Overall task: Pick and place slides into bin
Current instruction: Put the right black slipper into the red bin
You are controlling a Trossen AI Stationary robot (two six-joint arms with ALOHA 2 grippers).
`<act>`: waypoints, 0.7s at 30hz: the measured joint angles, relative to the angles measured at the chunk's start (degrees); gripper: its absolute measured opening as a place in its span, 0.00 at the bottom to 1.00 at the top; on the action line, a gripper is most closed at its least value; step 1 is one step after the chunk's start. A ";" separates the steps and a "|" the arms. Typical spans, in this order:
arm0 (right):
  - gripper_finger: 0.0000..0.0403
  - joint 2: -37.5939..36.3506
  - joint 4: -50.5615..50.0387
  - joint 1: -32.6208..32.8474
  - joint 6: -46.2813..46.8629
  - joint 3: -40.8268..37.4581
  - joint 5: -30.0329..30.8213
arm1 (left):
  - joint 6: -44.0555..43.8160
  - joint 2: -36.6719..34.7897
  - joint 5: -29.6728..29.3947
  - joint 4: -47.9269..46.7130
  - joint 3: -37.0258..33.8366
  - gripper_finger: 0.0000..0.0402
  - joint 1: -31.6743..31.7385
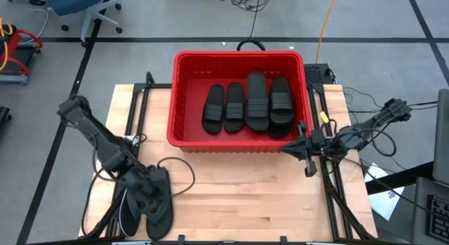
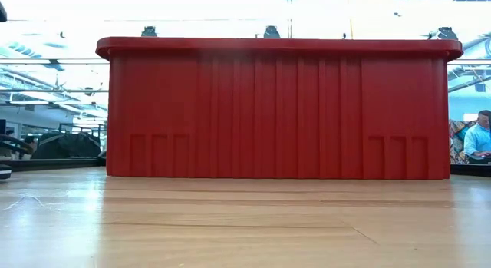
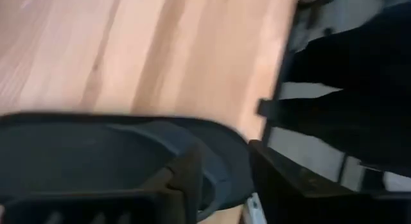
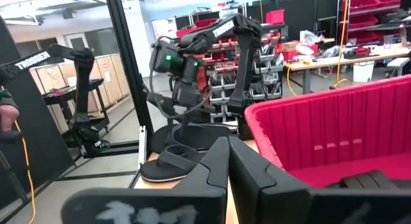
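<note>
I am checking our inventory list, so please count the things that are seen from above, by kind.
Black slides in the bin: 5
Black sandals on the table: 2
Red bin: 1
Total: 8 (any hidden below are not counted)

Overhead and table-level views, bin (image 1: 238, 63) shared.

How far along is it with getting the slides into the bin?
Five slides already lie in the red bin. The left hand is down at the flip-flops on the table's near left corner, its grip unclear. The right hand waits shut beside the bin. At least those flip-flops are left.
</note>
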 joint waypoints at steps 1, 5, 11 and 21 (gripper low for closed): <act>0.00 -0.80 -0.90 0.00 0.13 0.00 -0.01 | -0.45 1.00 0.00 -0.25 -0.02 0.34 0.00; 0.00 -3.12 -3.78 0.00 1.94 0.00 -0.17 | -2.82 3.71 1.54 3.94 -1.74 0.44 0.20; 0.00 -4.65 -7.33 -0.01 1.93 0.00 -1.39 | -17.26 3.93 5.03 10.92 -8.33 0.50 0.14; 0.00 -6.10 -10.34 -0.04 1.90 0.00 -1.66 | -29.29 3.79 10.47 16.10 -11.15 0.53 0.17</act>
